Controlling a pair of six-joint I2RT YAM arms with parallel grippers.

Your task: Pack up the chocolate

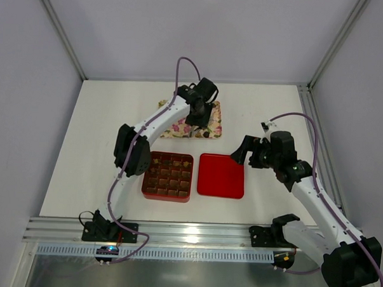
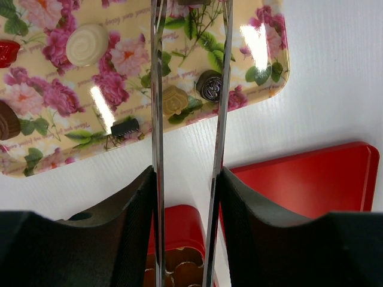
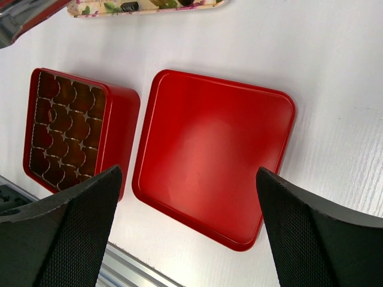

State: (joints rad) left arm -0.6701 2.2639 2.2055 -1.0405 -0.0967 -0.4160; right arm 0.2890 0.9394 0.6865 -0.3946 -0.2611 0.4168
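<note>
Counter (image 1: 102, 146): white, bearing floral tray (image 2: 272, 84), red box (image 1: 168, 176), red lid (image 3: 215, 143).
Left tool (image 1: 194, 120): over the tray's chocolate (image 2: 209, 85), blades narrow; grip unclear.
Right tool (image 3: 187, 176): wide, above lid.

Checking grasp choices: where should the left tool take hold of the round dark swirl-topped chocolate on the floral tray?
Probably by its round side wall, from above: the swirl-topped chocolate lies flat on the floral tray, top up. A tan chocolate sits close beside it, so grip across the other two sides.
</note>
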